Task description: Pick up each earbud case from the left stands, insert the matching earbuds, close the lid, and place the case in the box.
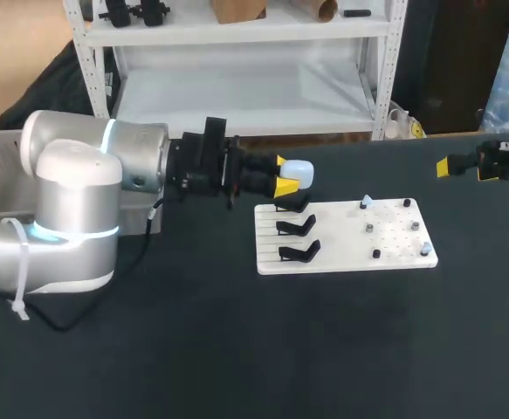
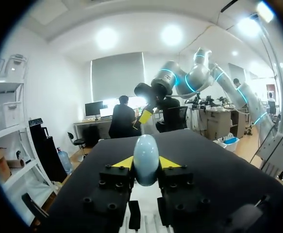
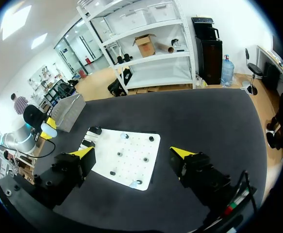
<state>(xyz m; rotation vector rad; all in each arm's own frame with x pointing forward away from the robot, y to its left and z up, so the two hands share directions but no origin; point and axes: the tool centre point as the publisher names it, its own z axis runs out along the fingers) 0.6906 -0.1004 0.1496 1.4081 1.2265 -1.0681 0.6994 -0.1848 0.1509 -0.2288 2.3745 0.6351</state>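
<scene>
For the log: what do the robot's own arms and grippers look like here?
Both arms are silver-grey with rounded joints and glowing cyan rings: left arm, right arm. A white cable tie wraps the left one. The left gripper and right gripper are black, blocky, with yellow wedge tips.

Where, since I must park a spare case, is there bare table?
Free: the table between the robot and the board, and the strip to the board's right. Crowded: the stands on the board's left, with the left gripper holding a case behind them.
</scene>
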